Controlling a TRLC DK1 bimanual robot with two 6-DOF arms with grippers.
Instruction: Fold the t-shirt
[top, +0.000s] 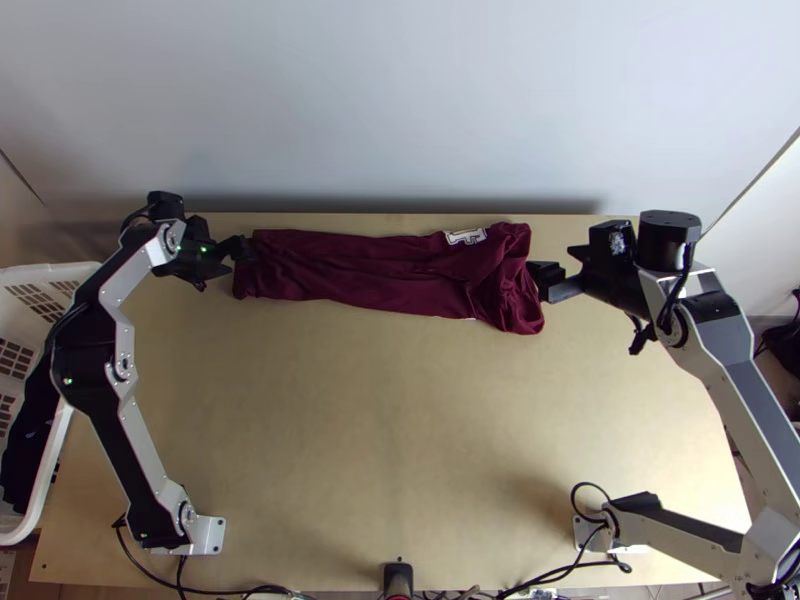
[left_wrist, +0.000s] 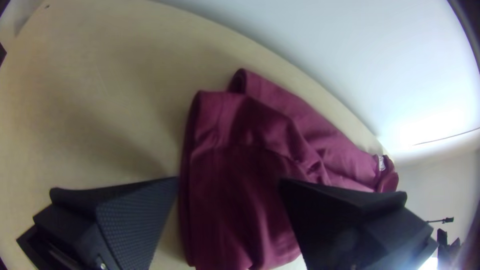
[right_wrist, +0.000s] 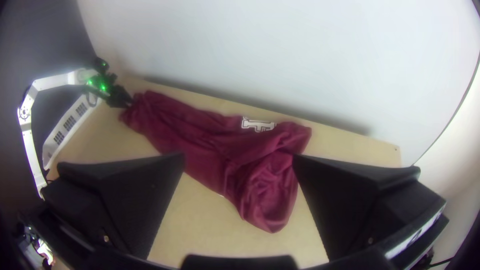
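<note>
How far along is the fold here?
Partway, it seems. The shirt already lies as a long, narrow strip near the table's far edge, its layers visible at one end. In progress: the left hand and right hand are open at opposite ends. Left, probably: smoothing the bunched end by the right hand and shortening the strip.

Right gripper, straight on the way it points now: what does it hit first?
The bunched end of the t-shirt, just ahead of the right gripper. Height is unclear, so it might pass over the cloth.
</note>
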